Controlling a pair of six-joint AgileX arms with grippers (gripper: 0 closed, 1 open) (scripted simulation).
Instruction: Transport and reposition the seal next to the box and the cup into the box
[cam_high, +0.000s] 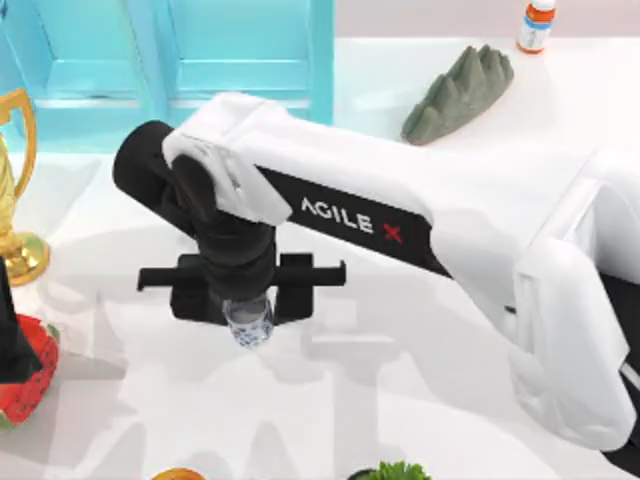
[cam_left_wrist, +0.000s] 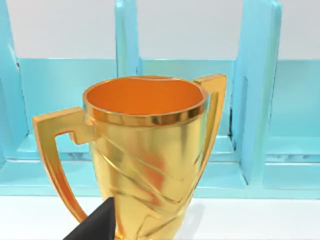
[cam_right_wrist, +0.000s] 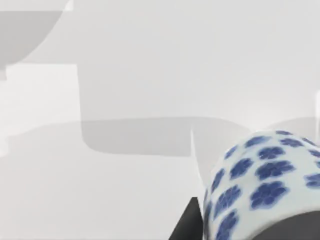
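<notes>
Overhead, the right arm reaches across the white tabletop (cam_high: 420, 400) toward its left half, its end effector (cam_high: 247, 318) pointing down and clamped on the cup (cam_high: 249, 324), a small white one with blue flowers. From the right wrist, the cup (cam_right_wrist: 260, 185) sits close between the dark fingers (cam_right_wrist: 187, 222), above bare tabletop. A turquoise box (cam_high: 240, 50) stands along the far edge. The left wrist camera faces a gold trophy (cam_left_wrist: 150, 150) before the box (cam_left_wrist: 260, 100); whether the left end effector is open, I cannot tell.
</notes>
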